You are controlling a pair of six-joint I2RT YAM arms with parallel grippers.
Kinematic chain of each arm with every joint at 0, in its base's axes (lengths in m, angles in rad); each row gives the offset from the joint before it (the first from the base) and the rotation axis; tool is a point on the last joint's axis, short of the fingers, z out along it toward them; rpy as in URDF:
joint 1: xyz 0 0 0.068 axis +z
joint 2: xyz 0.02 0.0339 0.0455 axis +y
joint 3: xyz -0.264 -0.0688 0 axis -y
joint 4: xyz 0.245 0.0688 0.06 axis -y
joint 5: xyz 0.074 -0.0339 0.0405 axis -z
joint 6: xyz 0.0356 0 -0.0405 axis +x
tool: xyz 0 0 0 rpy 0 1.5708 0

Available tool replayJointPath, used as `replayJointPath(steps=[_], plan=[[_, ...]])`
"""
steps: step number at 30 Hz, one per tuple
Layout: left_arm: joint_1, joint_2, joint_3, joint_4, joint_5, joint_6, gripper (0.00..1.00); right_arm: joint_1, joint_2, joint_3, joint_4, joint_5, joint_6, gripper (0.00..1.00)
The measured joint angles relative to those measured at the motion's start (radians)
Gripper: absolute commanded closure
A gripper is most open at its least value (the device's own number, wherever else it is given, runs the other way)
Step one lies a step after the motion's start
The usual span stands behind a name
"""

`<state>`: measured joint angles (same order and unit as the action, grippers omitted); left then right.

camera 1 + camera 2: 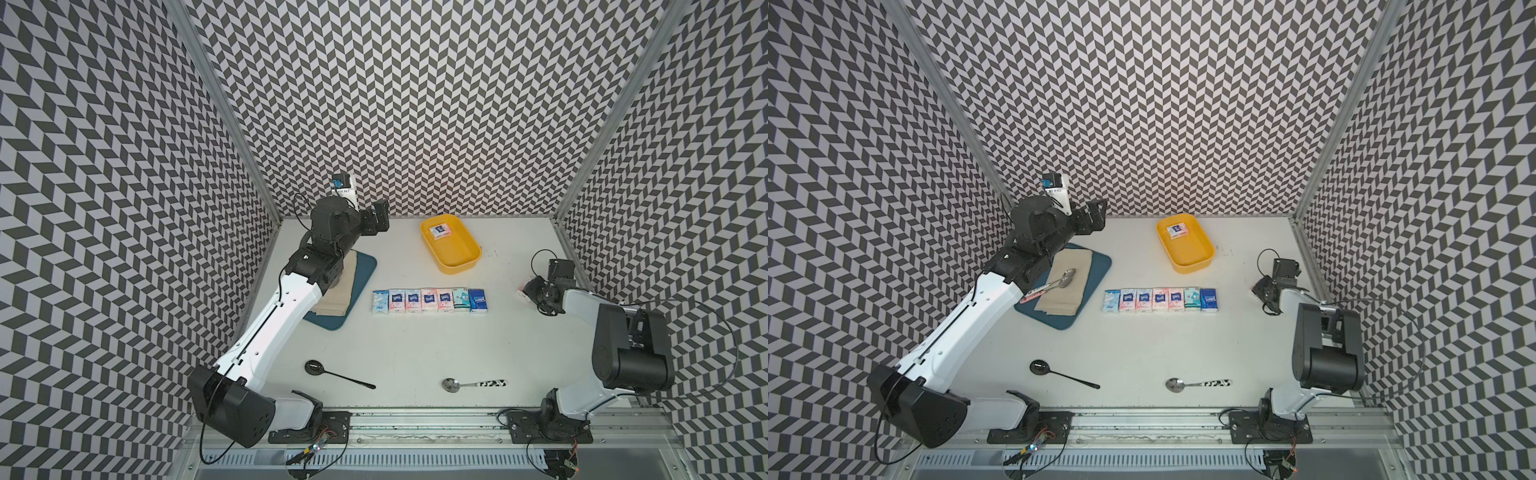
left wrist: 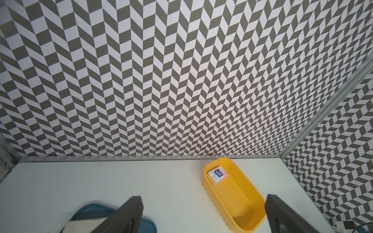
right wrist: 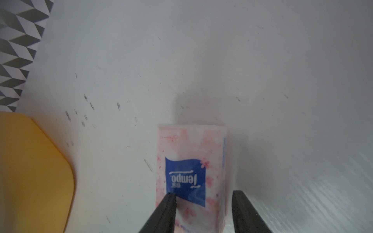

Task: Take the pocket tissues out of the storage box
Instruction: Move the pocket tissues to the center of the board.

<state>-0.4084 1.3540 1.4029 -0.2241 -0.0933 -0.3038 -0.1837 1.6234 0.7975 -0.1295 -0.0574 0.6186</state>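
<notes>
One pack of the pocket tissues [image 1: 440, 231] is left in the storage box [image 1: 457, 266], lying flat in its far corner against the wall. A blue logo is borne on its white-pink wrapper, but the name is too small to be read in both top views.

Seven more packs are laid side by side in a row [image 1: 429, 300] on the table [image 1: 415, 345], in front of the box and apart from it. A pale blue pack is set at one end. Four white-pink packs with blue logos, a teal pack and a dark blue pack follow.

A ninth pack [image 3: 191, 153] is seen between the fingers of the right gripper [image 3: 202, 193], to the right of the box. "Tempo" is printed in white on its blue panel and is seen upside down in the wrist view. The small characters under it cannot be read. A narrow gap is seen beside one finger, so it cannot be told whether the pack is pinched.

The left gripper [image 2: 202, 198] is spread wide, with nothing between its fingers.
</notes>
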Motion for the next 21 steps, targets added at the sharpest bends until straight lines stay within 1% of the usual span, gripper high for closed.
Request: replayJointPath(steps=[2, 4, 11, 15, 18, 21], plan=[[-0.002, 0.002, 0.005, 0.000, -0.002, 0.000, 0.01, -0.001, 0.000, 0.000, 0.009, 0.001, -0.013, 0.67], [-0.005, 0.002, 0.006, 0.000, -0.003, 0.000, 0.01, -0.001, 0.000, -0.001, 0.013, 0.003, -0.027, 0.69], [-0.019, 0.006, 0.006, 0.001, -0.008, -0.002, 0.01, 0.023, 0.017, 0.007, 0.016, -0.040, -0.118, 0.70], [-0.031, 0.009, 0.006, 0.002, -0.010, -0.002, 0.01, 0.103, 0.032, 0.020, 0.024, -0.037, -0.149, 0.70], [-0.037, 0.014, 0.006, 0.002, -0.009, -0.003, 0.01, 0.174, 0.031, 0.020, 0.021, -0.008, -0.166, 0.69], [-0.040, 0.018, 0.006, 0.002, -0.008, -0.003, 0.01, 0.209, 0.018, 0.019, -0.002, 0.031, -0.174, 0.67]])
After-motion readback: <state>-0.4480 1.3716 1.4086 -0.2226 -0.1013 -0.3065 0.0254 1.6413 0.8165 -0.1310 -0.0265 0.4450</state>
